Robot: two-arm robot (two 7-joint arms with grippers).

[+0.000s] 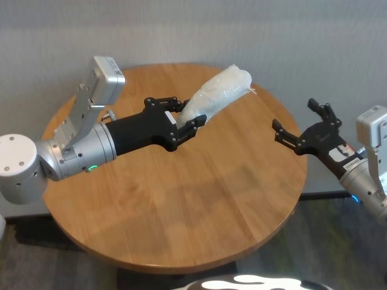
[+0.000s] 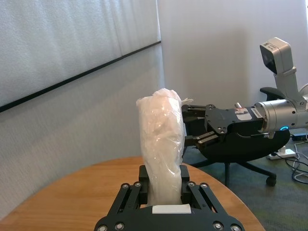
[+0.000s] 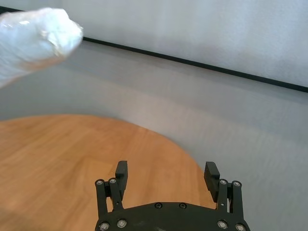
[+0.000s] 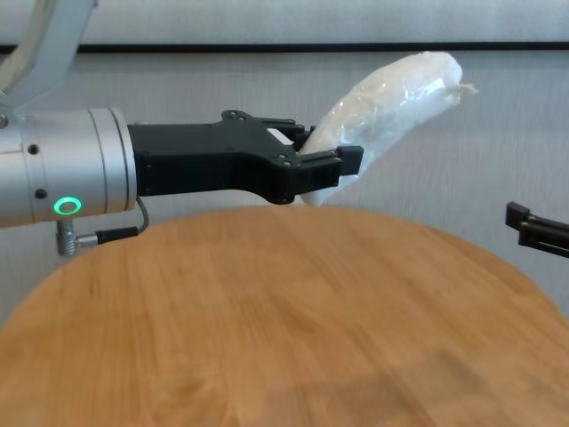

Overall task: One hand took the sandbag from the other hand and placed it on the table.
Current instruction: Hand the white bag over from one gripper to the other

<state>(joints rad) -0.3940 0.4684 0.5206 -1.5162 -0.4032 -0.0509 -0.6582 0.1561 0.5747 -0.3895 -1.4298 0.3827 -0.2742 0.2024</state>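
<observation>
Left gripper [image 1: 184,125], green-ringed, clamps the sandbag's [image 1: 216,92] lower end above the table's [image 1: 181,205] far edge; the clamped end is hidden between its fingers. Right gripper [image 1: 296,124], jaws spread and empty, hangs off the right edge, its wrist cut off.

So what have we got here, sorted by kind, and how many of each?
Grippers: 2 (left gripper shut on the bag, right gripper open, apart from it)
White sandbag: 1
Round wooden table: 1
Total: 4
</observation>
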